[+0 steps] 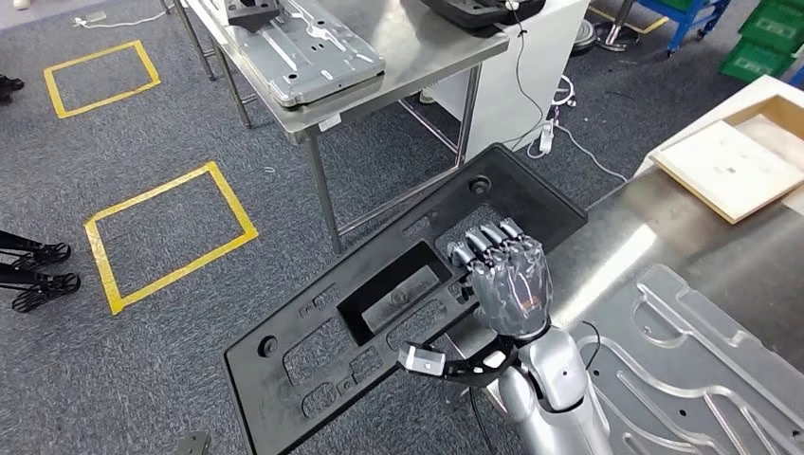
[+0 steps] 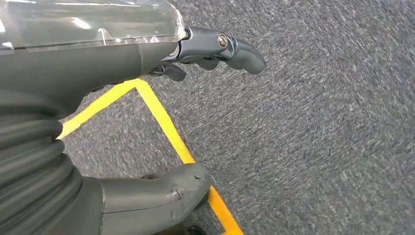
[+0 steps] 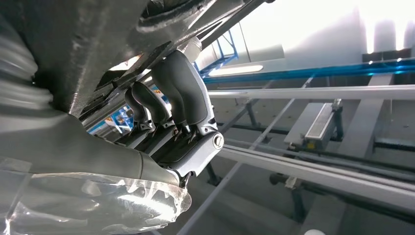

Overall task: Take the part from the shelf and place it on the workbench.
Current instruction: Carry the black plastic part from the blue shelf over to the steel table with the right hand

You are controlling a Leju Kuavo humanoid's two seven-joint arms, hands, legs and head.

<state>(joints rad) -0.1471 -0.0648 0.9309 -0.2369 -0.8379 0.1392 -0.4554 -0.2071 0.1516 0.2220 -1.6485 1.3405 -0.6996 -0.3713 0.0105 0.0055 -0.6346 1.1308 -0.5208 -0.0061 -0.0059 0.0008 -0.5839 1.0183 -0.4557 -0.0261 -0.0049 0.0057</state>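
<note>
the right hand (image 1: 509, 275) has its fingers curled over the inner edge of the black plastic panel (image 1: 379, 303), gripping it near one end so the long part hangs out tilted over the carpet. the panel sits just beside the steel table (image 1: 654, 251), likely on its way there. the left hand (image 2: 147, 98) hangs loosely spread, holding nothing.

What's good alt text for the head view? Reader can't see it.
The robot's right hand grips a long black plastic panel with cut-outs, holding it tilted above grey carpet beside a steel workbench. On the workbench lie a grey metal plate and a shallow wooden tray. A second steel table stands behind, and yellow tape squares mark the floor.
</note>
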